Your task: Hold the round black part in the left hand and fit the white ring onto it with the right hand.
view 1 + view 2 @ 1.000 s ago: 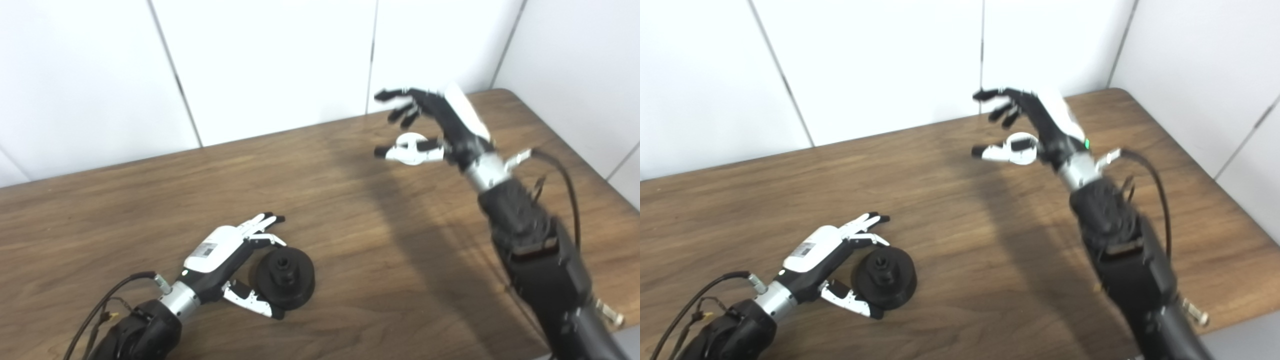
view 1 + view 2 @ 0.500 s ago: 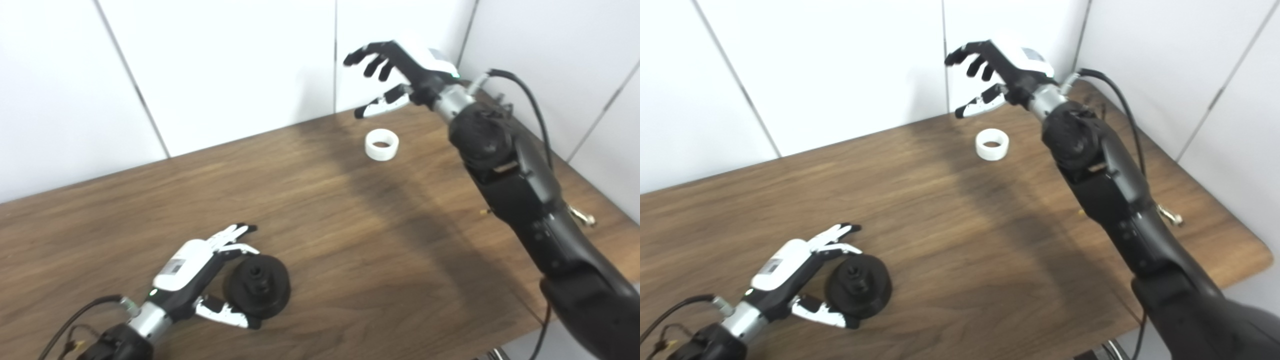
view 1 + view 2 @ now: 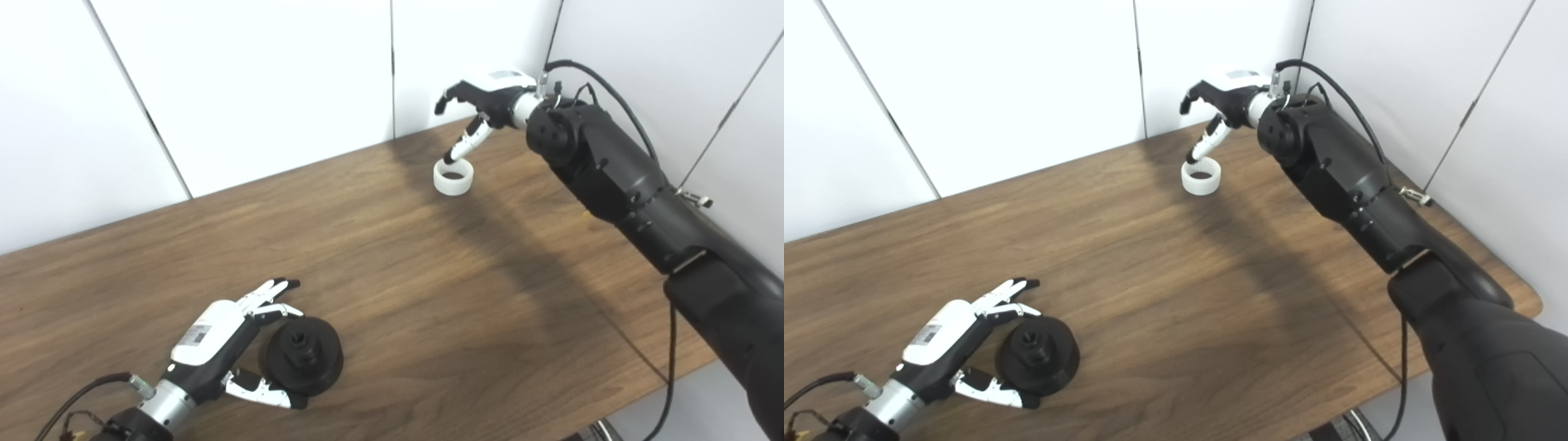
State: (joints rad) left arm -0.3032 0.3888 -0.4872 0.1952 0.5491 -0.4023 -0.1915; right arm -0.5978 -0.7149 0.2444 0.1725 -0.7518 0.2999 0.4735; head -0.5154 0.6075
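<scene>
The white ring (image 3: 453,177) sat near the table's (image 3: 398,257) far edge, seemingly light, stiff; right hand (image 3: 484,104) hung open above, empty; best pinched across its rim.

Right hand (image 3: 484,101) now lower, thumb tip down at the white ring (image 3: 453,178) rim.

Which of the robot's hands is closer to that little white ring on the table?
The right hand. It hangs just above the white ring, thumb tip at its rim. The left hand is far across the table, cupped beside the round black part.
</scene>
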